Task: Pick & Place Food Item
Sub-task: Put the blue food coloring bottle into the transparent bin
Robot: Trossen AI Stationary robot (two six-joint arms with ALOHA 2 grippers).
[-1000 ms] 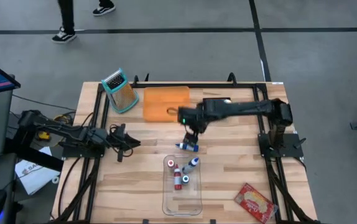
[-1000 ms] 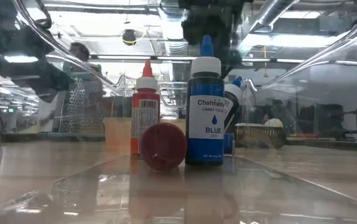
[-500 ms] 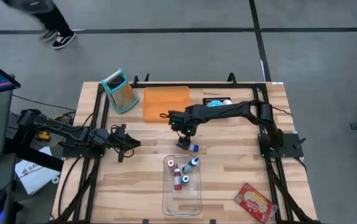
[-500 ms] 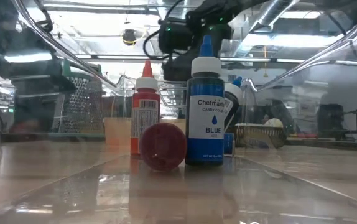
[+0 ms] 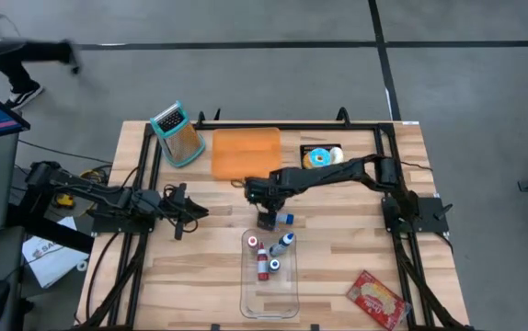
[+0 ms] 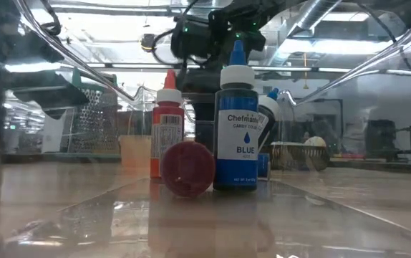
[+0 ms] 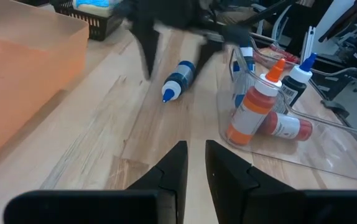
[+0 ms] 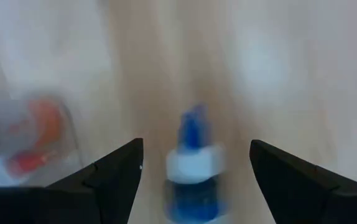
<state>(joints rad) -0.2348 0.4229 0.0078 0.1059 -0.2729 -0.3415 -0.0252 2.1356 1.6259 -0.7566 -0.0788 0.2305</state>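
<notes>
A small bottle with a blue cap [image 5: 282,219] [image 7: 180,79] [image 8: 194,171] lies on its side on the wooden table, just beyond the clear tray [image 5: 269,290]. My right gripper [image 5: 266,218] [image 8: 195,149] stands open above it, pointing down, one finger on either side of the bottle and not touching it. The tray holds an upright red bottle [image 6: 167,129], an upright blue bottle [image 6: 236,136] and a red one lying down [image 7: 284,126]. My left gripper [image 5: 189,211] [image 7: 191,168] waits shut at the table's left, pointing toward the tray.
An orange board [image 5: 246,152] and a teal-framed grater [image 5: 177,133] sit at the far left. A black basket with a blue item [image 5: 322,154] is at the far right, and a red packet [image 5: 377,299] near the front right corner. A person's legs [image 5: 25,60] show beyond the table.
My right gripper has come down toward the lying blue-capped bottle and shifted a little toward the table's left, rolling its wrist, with its fingers staying open. The bottle has not moved. The person beyond the table has walked to the left.
</notes>
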